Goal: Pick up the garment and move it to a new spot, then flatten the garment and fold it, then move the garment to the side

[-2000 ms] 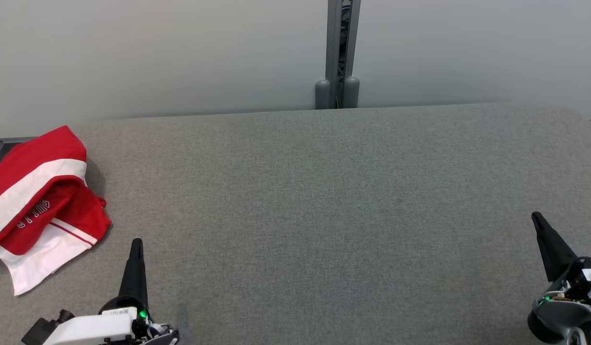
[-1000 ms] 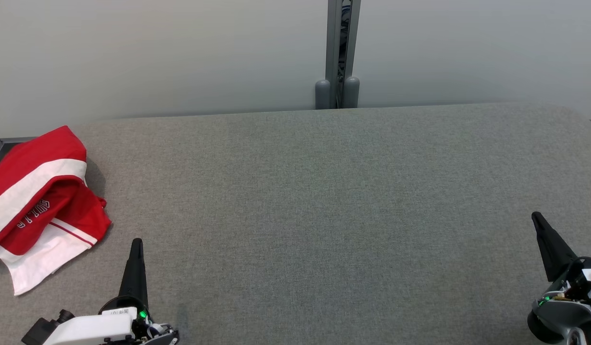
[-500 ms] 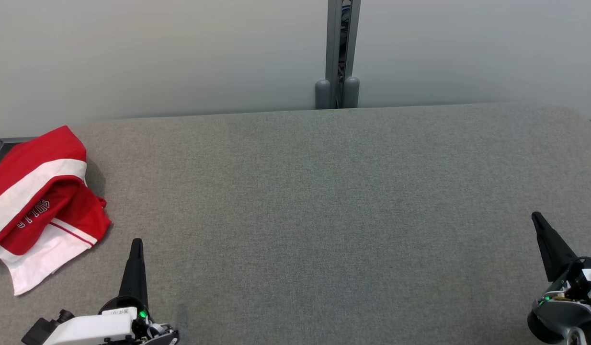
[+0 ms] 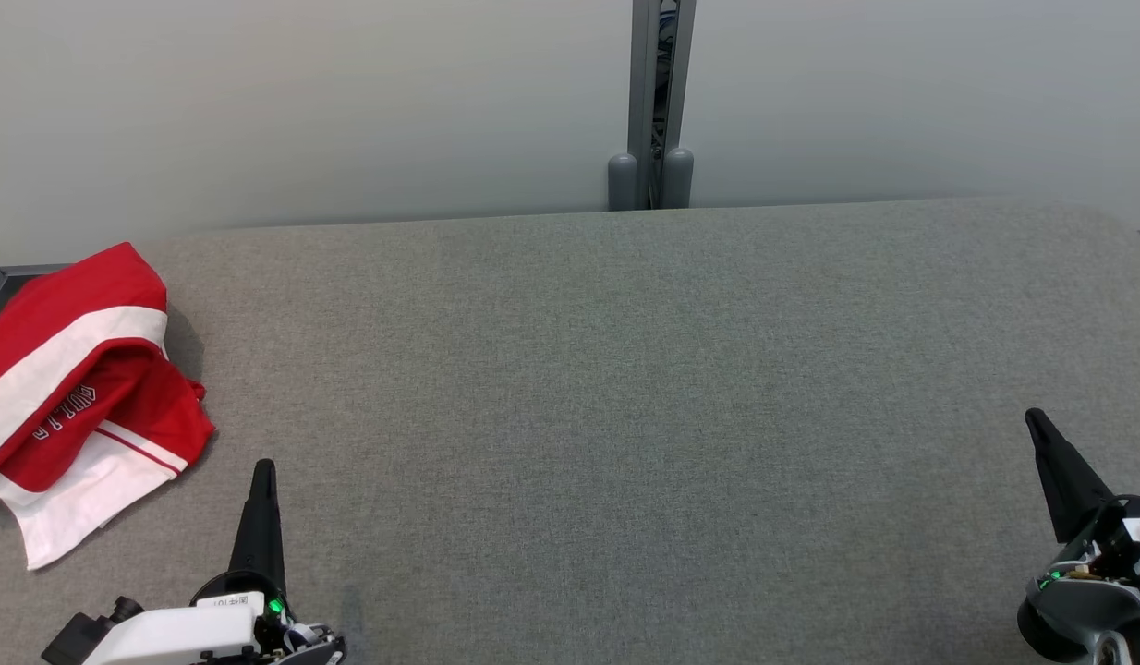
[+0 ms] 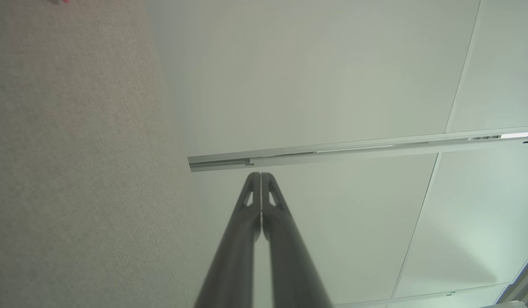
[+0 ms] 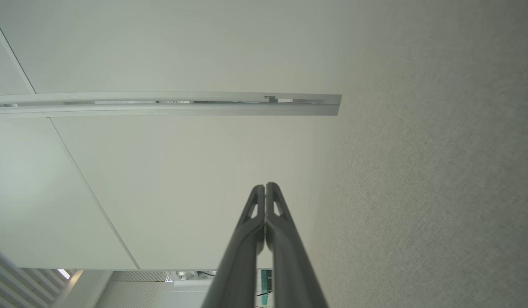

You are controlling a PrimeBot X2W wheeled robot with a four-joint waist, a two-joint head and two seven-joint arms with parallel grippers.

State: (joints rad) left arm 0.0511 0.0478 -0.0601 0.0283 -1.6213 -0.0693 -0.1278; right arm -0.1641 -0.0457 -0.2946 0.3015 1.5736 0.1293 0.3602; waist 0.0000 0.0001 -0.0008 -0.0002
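L gripper (image 4: 263, 466) and R gripper (image 4: 1033, 417) sit parked well above the table (image 4: 625, 416), fingers pinched fully together, nothing held. Red/white garment (image 4: 71, 397) lies bunched at the table's L edge, so I reckon the L arm, being nearer, reaches first.

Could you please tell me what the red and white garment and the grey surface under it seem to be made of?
The garment: matte cloth, probably a knit jersey; it slumps in loose folds. The grey surface: seemingly a woven or felt-like covering, matte, with fine speckled grain and no shine.
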